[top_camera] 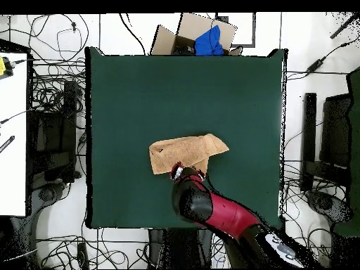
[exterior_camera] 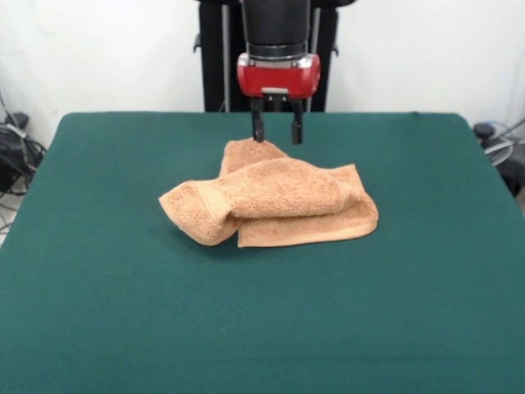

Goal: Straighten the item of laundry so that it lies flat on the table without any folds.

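Observation:
The item of laundry [exterior_camera: 279, 199], a light-orange terry towel, lies crumpled and folded over itself near the middle of the dark green table [exterior_camera: 123, 287]. Its left end is rolled into a thick lump and a flap sticks up at the far side. My gripper [exterior_camera: 276, 131] hangs just above that far flap, open, with nothing between its two dark fingers [exterior_camera: 257, 129]. From overhead the item of laundry [top_camera: 186, 152] shows as a folded strip, and the red arm covers its edge on the robot's side, with the gripper [top_camera: 184, 171] there.
A cardboard box [top_camera: 184, 35] with blue cloth in it sits off the table [top_camera: 126, 91] at the side away from the robot. Cables and dark stands lie on the floor around the table edges.

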Tool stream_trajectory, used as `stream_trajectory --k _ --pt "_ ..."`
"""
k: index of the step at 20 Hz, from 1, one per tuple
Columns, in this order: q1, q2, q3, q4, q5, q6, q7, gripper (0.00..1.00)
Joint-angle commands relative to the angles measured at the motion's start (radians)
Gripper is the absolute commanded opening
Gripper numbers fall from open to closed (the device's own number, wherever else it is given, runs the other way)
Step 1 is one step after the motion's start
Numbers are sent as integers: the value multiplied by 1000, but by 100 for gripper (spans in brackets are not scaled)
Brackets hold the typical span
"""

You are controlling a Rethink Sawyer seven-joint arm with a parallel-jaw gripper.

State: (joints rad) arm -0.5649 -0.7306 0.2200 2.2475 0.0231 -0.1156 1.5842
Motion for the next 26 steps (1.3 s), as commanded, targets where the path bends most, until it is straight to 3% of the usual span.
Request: stream_trajectory --k 1,9,26 --pt "-20 77 50 -90 9 -84 231 100" --pt "-71 150 75 -109 -46 -101 193 100" --pt "-131 189 113 -120 -121 -104 181 100"
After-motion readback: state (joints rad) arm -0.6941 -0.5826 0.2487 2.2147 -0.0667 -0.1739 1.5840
